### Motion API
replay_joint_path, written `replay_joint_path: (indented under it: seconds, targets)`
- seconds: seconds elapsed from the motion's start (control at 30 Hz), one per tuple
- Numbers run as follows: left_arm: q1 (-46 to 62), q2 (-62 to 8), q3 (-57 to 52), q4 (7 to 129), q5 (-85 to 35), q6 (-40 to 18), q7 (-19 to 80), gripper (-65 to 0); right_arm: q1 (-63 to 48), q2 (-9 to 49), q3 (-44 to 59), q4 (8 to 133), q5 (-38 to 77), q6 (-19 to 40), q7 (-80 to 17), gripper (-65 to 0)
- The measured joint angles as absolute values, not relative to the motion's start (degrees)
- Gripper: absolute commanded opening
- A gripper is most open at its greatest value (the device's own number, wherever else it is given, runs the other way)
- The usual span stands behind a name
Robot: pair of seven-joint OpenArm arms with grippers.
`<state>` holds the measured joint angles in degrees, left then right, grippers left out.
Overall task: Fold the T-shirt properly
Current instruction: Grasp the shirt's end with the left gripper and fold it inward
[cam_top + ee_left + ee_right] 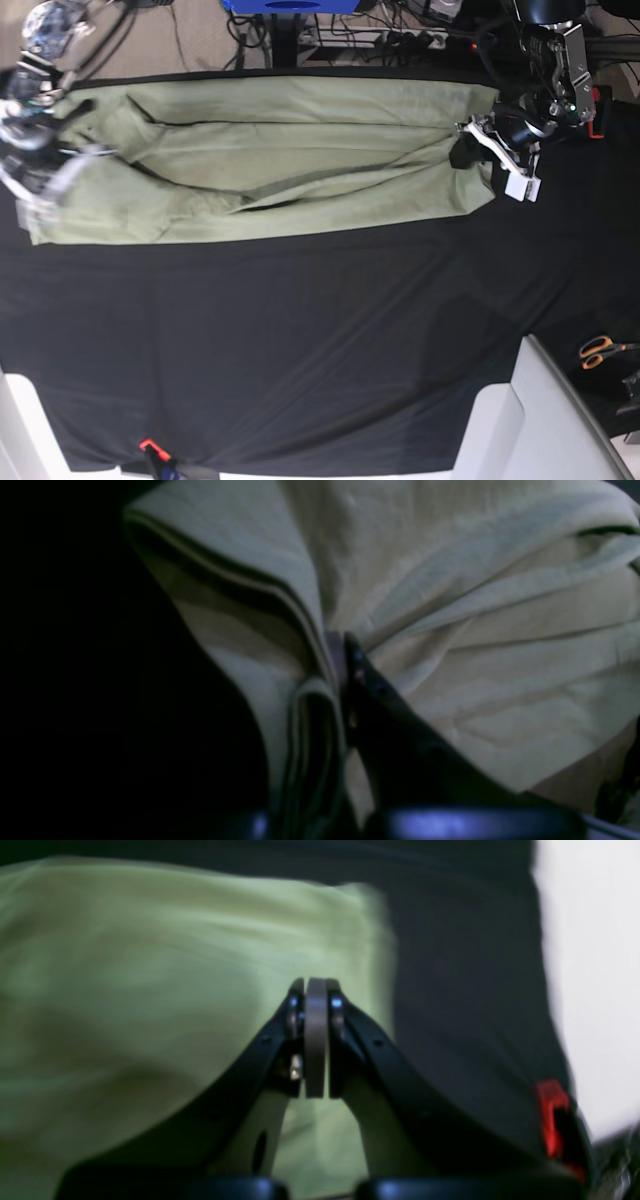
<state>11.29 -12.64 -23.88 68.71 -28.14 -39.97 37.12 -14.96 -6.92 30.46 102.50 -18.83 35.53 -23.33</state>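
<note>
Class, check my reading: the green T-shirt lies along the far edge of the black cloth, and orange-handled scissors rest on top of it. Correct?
Not quite. The scissors lie off the T-shirt, at the table's near right, beyond the black cloth, as the base view shows. The rest holds.

My base camera looked straight down on the whole table (pixel 300 340). Each wrist camera sat close behind its fingers, facing along them; all three views shared the T-shirt (pixel 290 160).

A robotics lab or workshop. A table (pixel 300 340) draped in black cloth (pixel 330 300) fills the overhead view. Tangled cables (pixel 400 30) and a power strip (pixel 420 40) lie on the floor behind it, and orange-handled scissors (pixel 603 350) rest at the right edge.
</note>
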Motion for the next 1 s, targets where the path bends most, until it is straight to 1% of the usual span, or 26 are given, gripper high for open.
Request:
replay_joint_path:
  seconds: [0.1,0.2,0.37,0.47,0.57,0.67,0.83,1.0]
  targets:
    - [11.29,-12.73,-23.83,69.23,-27.70,-39.88,37.10,-65.0,-16.32,-6.50,17.93,109.71,-17.89,35.38,-31.70,-65.0]
    - [11.46,-12.56,-23.92,71.46,-24.69,-39.90,37.80,-65.0,-16.91,-6.50,11.60,110.98,-18.20,35.22,-37.78,-65.0]
    - [11.14,-12.88,-24.77,76.51,-19.73,-40.07,38.02,-65.0,-16.88,-6.00,11.92,110.89,-18.70,34.74,-38.26,-65.0]
    - [11.44,-13.87,-29.39,78.89,-16.75,-40.51,38.00,-65.0,-16.84,-5.87,11.90,110.89,-18.63,35.00,-38.20,-65.0]
    - [11.92,-16.53,-31.40,84.27,-11.14,-39.92,38.74,-65.0,-16.71,-5.85,14.63,110.89,-18.15,35.09,-37.80,-65.0]
    - [13.37,-17.28,-31.33,91.35,-5.69,-39.46,37.39,-65.0,-16.75,-5.19,16.16,110.89,-18.55,34.98,-38.46,-65.0]
    - [17.54,-12.49,-24.34,102.10,6.70,-39.70,38.39,-65.0,-15.77,-5.50,18.04,110.87,-18.44,35.05,-38.13,-65.0]
    - [18.31,-3.62,-14.48,104.95,17.08,-40.53,37.65,-65.0,-14.20,-5.21,20.08,110.13,-18.46,35.00,-38.20,-65.0]
